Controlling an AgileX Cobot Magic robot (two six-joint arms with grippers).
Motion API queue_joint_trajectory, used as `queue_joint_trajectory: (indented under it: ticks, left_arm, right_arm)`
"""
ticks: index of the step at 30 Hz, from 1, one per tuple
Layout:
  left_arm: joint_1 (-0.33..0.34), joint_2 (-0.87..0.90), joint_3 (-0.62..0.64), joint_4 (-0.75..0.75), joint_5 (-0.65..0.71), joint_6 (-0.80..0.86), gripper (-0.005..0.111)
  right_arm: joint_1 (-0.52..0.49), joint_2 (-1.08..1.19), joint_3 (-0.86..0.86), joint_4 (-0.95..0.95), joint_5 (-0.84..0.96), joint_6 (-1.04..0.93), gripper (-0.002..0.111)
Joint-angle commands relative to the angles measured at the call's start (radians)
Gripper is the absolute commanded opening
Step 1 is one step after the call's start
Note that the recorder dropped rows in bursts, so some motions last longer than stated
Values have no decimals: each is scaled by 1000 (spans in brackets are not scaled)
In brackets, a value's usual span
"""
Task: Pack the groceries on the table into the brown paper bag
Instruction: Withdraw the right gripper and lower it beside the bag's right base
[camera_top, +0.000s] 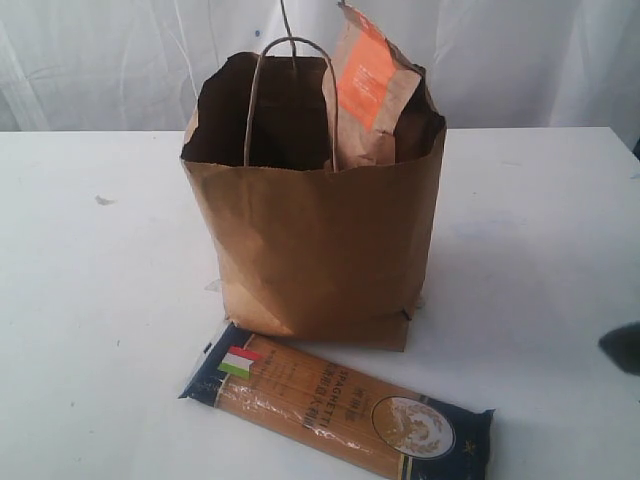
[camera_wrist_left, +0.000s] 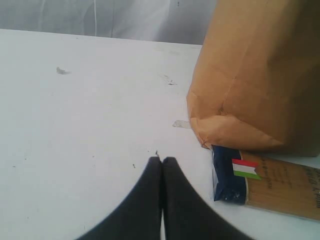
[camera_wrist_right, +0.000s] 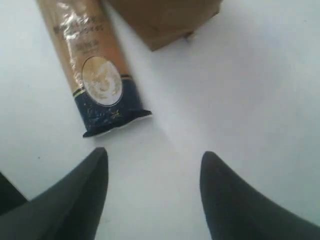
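My left tool (camera_wrist_left: 161, 160) pressed together, right tool (camera_wrist_right: 154, 152) spread, spaghetti pack (camera_top: 335, 405) flat beside brown paper bag (camera_top: 310, 250), brown-orange pouch (camera_top: 370, 90) inside bag.

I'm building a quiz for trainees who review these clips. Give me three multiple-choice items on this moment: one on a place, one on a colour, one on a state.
1. Where is the spaghetti pack relative to the paper bag?
A. Inside it
B. Flat on the table in front of it
C. Leaning on its handle

2. What colour is the panel on the pouch sticking out of the bag?
A. Orange
B. Green
C. Blue

3. How does the left gripper stand?
A. Wide open
B. Clamped on the spaghetti pack
C. Shut on nothing

Answers:
1 B: the pack lies flat on the white top in front of the bag's base.
2 A: the exterior view shows an orange panel.
3 C: the left wrist view shows it closed tight, with the pack off to one side.
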Motion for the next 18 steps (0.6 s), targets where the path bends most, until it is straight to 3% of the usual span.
queue_joint_trajectory:
  ticks: [1, 11, 18]
  left_arm:
    - [1, -5, 3, -11, -3, -2, 0]
    - [1, -5, 3, -11, -3, -2, 0]
    - [1, -5, 3, -11, -3, -2, 0]
  right_arm:
    - [-5, 53, 94, 47, -135, -111, 51]
    - [-175, 324, 243, 209, -552, -414, 51]
    - [-255, 549, 246, 226, -808, -476, 51]
